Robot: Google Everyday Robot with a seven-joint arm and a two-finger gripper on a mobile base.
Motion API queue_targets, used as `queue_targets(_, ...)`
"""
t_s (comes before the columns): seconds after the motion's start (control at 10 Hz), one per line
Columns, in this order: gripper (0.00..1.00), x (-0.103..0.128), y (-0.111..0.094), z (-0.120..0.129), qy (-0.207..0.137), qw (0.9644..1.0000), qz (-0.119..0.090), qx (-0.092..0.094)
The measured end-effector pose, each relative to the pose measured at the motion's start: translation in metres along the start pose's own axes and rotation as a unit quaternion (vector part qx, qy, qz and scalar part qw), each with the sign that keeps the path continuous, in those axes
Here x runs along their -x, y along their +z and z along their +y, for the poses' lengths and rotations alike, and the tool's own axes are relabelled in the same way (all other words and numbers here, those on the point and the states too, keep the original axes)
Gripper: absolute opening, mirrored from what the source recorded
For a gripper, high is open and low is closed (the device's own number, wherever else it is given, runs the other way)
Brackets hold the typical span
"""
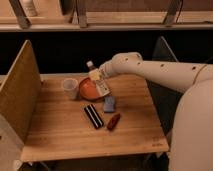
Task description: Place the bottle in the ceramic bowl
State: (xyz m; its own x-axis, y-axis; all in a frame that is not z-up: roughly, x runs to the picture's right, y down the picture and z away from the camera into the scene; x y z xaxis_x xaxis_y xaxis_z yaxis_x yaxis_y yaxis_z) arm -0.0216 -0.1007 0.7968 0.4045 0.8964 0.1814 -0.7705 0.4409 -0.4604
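The bottle (98, 80) is slim and cream-white with a white cap. It hangs tilted, cap up and to the left, over the right rim of the ceramic bowl (87, 90). The bowl is a shallow orange-red dish at the back middle of the wooden table. My gripper (103, 75) comes in from the right at the end of the white arm (150, 69) and is shut on the bottle's upper body. The bottle's lower end hides part of the bowl's right rim.
A translucent whitish cup (70, 88) stands just left of the bowl. A blue block (109, 104), a black striped bar (93, 116) and a dark red oblong item (113, 121) lie in front of the bowl. A wooden side panel (20, 90) walls the table's left side.
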Motion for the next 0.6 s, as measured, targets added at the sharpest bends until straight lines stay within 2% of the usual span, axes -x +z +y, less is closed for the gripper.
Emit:
queue_targets(0.2,0.00,0.024,0.005,-0.029,-0.013,0.9996,-0.023,-0.008)
queue_targets(0.3,0.00,0.039,0.014,-0.039,-0.019,0.9990,-0.040,-0.001)
queue_targets(0.5,0.00,0.063,0.036,-0.030,-0.023,0.9970,-0.065,0.034)
queue_targets(0.6,0.00,0.073,0.054,-0.012,-0.022,0.9946,-0.077,0.066)
